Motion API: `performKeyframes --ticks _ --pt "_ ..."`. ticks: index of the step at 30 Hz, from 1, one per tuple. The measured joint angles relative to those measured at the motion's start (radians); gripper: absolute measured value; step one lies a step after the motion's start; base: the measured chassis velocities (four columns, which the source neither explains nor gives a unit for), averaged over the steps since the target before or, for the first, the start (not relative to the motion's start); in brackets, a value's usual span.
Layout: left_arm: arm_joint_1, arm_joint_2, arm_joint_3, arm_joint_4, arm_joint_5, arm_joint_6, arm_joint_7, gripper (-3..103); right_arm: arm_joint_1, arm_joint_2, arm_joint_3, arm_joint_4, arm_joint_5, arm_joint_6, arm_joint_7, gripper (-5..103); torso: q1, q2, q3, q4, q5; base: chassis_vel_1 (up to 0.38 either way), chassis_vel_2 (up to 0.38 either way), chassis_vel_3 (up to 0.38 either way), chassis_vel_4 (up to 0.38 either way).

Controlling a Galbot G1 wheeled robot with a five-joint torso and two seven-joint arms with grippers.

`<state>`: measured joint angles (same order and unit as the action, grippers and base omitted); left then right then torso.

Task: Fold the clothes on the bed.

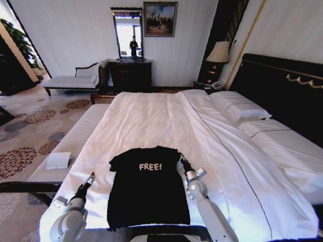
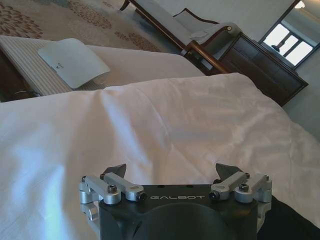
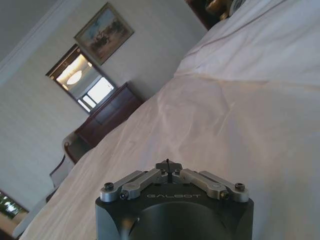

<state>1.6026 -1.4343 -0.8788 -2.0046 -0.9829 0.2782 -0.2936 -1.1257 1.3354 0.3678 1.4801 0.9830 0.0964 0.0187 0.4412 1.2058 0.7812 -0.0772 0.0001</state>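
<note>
1 black T-shirt [image 1: 147, 189] with "FREE!" across the chest lies flat and face up on the near end of the bed [image 1: 151, 121], collar toward the far side, hem toward the robot. The left gripper [image 1: 90, 179] sits just left of the shirt's left edge, over the white sheet, its fingers [image 2: 115, 171] spread wide and empty. The right gripper [image 1: 181, 162] is moving at the shirt's right sleeve, its fingertips [image 3: 168, 165] pinched together; no cloth can be seen caught between them. Being thin cotton, the shirt is likely light, limp and prone to bunching or dragging the sheet along, so a pinch at the sleeve seams or shoulder corners looks the safest hold, lifting only the shirt layer.
</note>
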Motion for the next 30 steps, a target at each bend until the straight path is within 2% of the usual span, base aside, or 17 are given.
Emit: performKeyframes --ticks 7,22,30 --pt "0.004 0.002 -0.001 -0.011 -0.005 0.001 0.0 100 -0.024 0.001 0.014 0.016 0.0 0.017 0.003 0 0.0 0.0 0.0 0.0001 0.0 0.0 0.0 0.0 0.0" --pt "0.008 0.002 -0.004 -0.019 -0.02 -0.001 -0.001 100 -0.125 0.059 0.109 0.08 -0.025 0.069 0.032 0 0.0 0.0 0.0 0.0 -0.0001 0.0 0.0 0.0 0.0" --pt "0.011 0.002 -0.002 -0.023 -0.021 -0.001 -0.001 100 -0.117 0.056 0.128 0.045 -0.029 0.077 0.033 0 0.0 0.0 0.0 0.0 -0.0002 0.0 0.0 0.0 0.0"
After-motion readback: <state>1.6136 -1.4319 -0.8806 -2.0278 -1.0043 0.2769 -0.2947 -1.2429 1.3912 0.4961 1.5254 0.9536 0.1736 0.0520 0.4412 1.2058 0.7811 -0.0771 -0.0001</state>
